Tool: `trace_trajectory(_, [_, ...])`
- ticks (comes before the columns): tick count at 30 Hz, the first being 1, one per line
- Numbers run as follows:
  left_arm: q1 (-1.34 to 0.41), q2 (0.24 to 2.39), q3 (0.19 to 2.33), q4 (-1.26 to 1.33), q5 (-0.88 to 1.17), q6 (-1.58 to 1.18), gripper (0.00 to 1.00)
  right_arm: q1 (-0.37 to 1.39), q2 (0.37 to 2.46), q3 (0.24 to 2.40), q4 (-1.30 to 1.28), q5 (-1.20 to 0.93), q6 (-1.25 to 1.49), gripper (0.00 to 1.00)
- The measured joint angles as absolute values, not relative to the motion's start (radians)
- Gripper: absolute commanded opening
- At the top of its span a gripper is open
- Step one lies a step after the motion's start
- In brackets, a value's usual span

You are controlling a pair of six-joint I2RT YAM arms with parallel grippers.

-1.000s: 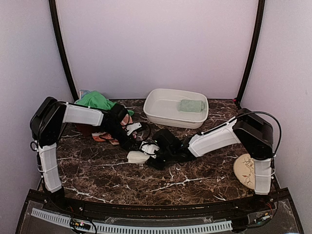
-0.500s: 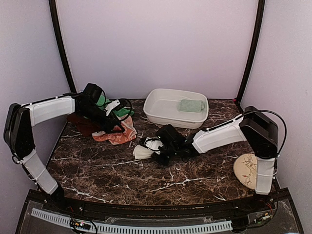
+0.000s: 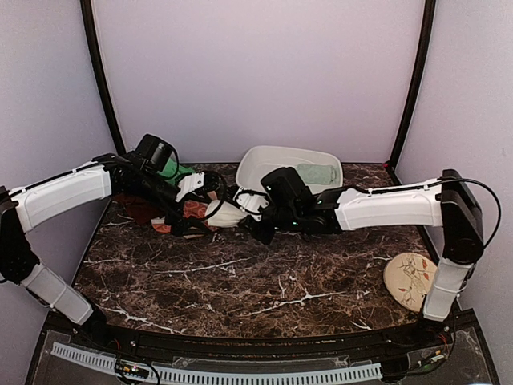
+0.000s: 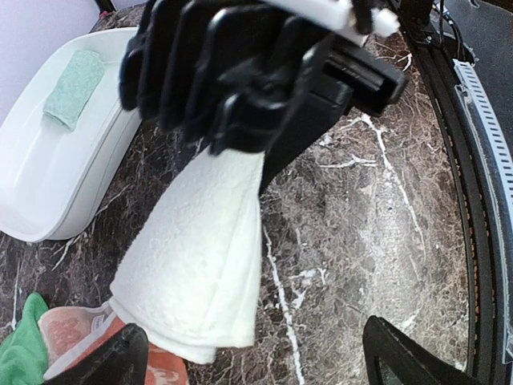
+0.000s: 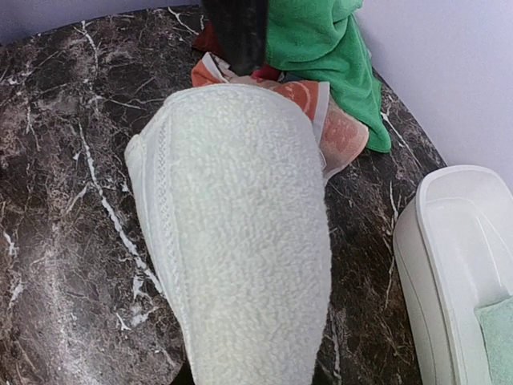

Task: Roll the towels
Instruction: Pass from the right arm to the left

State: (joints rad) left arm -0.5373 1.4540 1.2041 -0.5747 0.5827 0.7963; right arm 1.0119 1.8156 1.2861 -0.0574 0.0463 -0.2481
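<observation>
A rolled cream-white towel [image 3: 227, 214] hangs above the table, my right gripper [image 3: 258, 218] shut on its upper end. In the left wrist view that towel [image 4: 196, 265] dangles from the black right gripper [image 4: 232, 148]. My left gripper [image 4: 252, 365] is open wide just beside the roll, touching nothing. In the right wrist view the towel [image 5: 240, 241] hides my fingers. Under it lies an orange swirl towel [image 3: 191, 210], and a bright green towel [image 3: 170, 169] is bunched behind. A small sage-green towel [image 3: 314, 172] lies folded in the basin.
The white plastic basin [image 3: 264, 186] stands at the back centre, close to the right arm. A round floral plate [image 3: 409, 281] leans at the right edge by the right arm's base. Dark marble table [image 3: 264, 297] spreads in front.
The right gripper closed on the cream-white roll and lifted it from the table centre toward the back left. The left gripper let go, opened wide and swung back by the towel pile.
</observation>
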Motion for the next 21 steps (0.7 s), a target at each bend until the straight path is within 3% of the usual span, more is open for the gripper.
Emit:
trace_trajectory(11, [-0.542, 1.456, 1.252, -0.609, 0.554, 0.874, 0.98, 1.061, 1.810, 1.356, -0.145, -0.019, -0.238, 0.00])
trace_trajectory(21, [-0.544, 1.451, 1.311, -0.786, 0.632, 0.942, 0.78, 1.070, 1.742, 1.353, -0.138, -0.094, -0.196, 0.00])
